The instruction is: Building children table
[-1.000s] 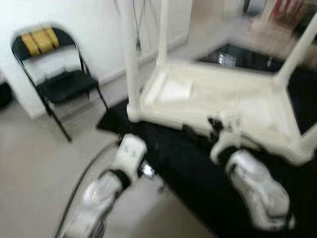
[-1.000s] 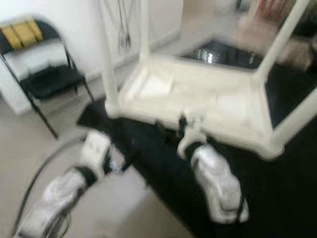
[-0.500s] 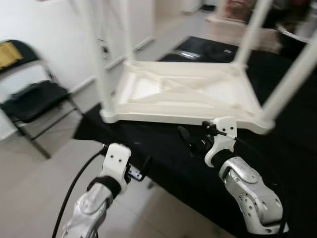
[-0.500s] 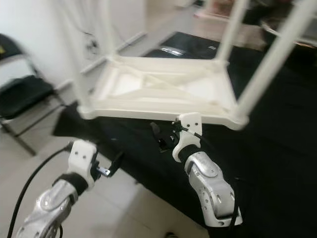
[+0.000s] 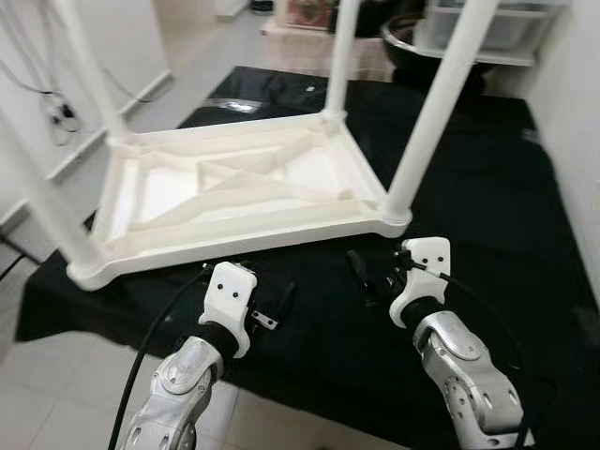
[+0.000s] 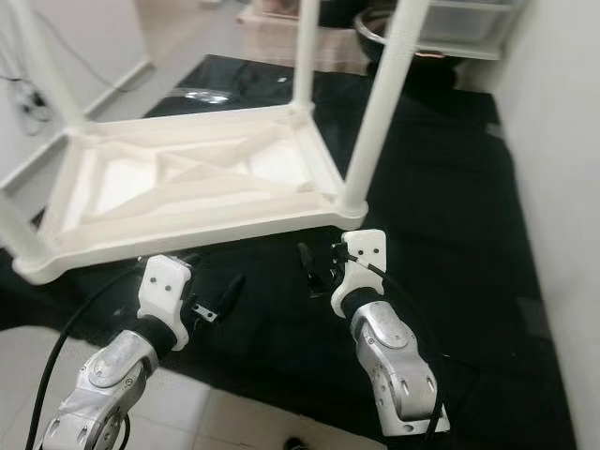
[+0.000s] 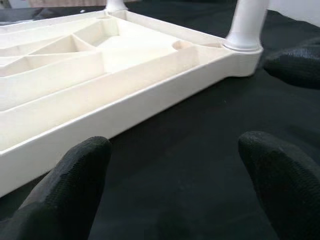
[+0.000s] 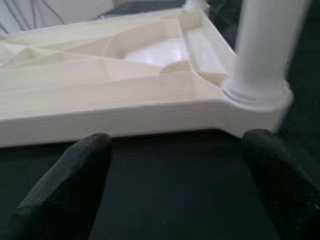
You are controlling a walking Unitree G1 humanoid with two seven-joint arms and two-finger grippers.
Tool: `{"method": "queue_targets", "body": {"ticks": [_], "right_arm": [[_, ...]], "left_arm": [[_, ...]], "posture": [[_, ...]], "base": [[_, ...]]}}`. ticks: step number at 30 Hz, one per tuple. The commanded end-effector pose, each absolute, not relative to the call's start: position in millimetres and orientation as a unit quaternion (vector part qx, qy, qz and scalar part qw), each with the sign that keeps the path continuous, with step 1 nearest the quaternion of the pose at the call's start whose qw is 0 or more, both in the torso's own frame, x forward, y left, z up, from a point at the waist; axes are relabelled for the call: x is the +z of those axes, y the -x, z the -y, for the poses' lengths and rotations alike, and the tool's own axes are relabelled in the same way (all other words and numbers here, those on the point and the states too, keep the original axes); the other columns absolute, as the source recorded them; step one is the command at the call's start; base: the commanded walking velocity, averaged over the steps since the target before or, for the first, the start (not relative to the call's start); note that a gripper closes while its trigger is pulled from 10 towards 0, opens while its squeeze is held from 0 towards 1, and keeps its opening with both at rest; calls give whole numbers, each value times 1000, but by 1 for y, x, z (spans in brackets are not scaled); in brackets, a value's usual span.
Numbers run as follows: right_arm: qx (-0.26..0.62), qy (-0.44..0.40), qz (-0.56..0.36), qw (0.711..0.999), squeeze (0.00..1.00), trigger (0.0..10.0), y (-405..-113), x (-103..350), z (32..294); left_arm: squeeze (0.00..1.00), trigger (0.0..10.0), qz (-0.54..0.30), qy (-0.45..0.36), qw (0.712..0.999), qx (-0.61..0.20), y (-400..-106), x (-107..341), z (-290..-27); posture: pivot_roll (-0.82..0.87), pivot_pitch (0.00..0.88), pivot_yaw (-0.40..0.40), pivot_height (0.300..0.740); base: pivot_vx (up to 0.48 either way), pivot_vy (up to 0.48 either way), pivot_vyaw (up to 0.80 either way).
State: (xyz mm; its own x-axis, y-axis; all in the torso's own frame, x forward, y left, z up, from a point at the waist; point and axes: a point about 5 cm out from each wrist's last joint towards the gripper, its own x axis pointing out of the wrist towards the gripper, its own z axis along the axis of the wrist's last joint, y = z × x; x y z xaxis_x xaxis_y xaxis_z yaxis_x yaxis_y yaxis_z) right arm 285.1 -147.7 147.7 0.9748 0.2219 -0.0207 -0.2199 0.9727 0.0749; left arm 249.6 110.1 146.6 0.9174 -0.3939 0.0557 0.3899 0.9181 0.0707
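A white plastic children's table (image 5: 225,187) lies upside down on a black cloth (image 5: 487,206), with its legs (image 5: 436,103) pointing up. My left gripper (image 5: 262,281) hovers low over the cloth just short of the table's near rim (image 7: 125,105), open, with nothing between its fingers (image 7: 80,170). My right gripper (image 5: 367,278) is open too and empty. It sits in front of the near right corner, where one leg (image 8: 265,45) stands in its socket. The rim (image 8: 125,110) lies a short way beyond its fingertips.
The cloth's front edge drops to a tiled floor (image 5: 37,403) under my left arm. A white wall (image 5: 572,141) borders the right side. A metal bowl (image 5: 403,33) and a plastic bin (image 5: 487,23) sit beyond the table. Cables (image 5: 56,122) hang at the far left.
The camera has swung right, so the folding chair is gone from view. My left gripper has come from over the floor to over the cloth. Both grippers stay near the table's rim.
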Motion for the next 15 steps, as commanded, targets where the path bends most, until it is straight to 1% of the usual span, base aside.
{"method": "queue_targets", "body": {"ticks": [1,2,6,7,10,15], "right_arm": [[127,-32,-7,991,0,10000,-284,147,143],[127,-32,-7,991,0,10000,-284,147,143],[138,-42,4,990,0,10000,-283,148,140],[141,-38,7,989,0,10000,-283,148,139],[131,-25,-14,991,0,10000,-286,143,140],[133,-30,-11,991,0,10000,-286,143,140]], "left_arm": [[0,10000,28,-24,980,-196,-248,142,-113],[0,10000,28,-24,980,-196,-248,142,-113],[0,10000,29,-24,980,-197,-248,142,-113],[0,10000,29,-25,980,-197,-249,142,-113],[0,10000,31,-24,979,-199,-249,142,-113],[0,10000,34,-23,979,-199,-249,143,-113]], "posture": [[45,106,-3,740],[45,106,-3,740],[44,110,0,740],[44,110,1,740],[43,111,2,740],[41,113,4,740]], "base": [[322,0,-800],[322,0,-800],[322,0,0],[326,0,-800],[326,0,0],[325,0,0]]}}
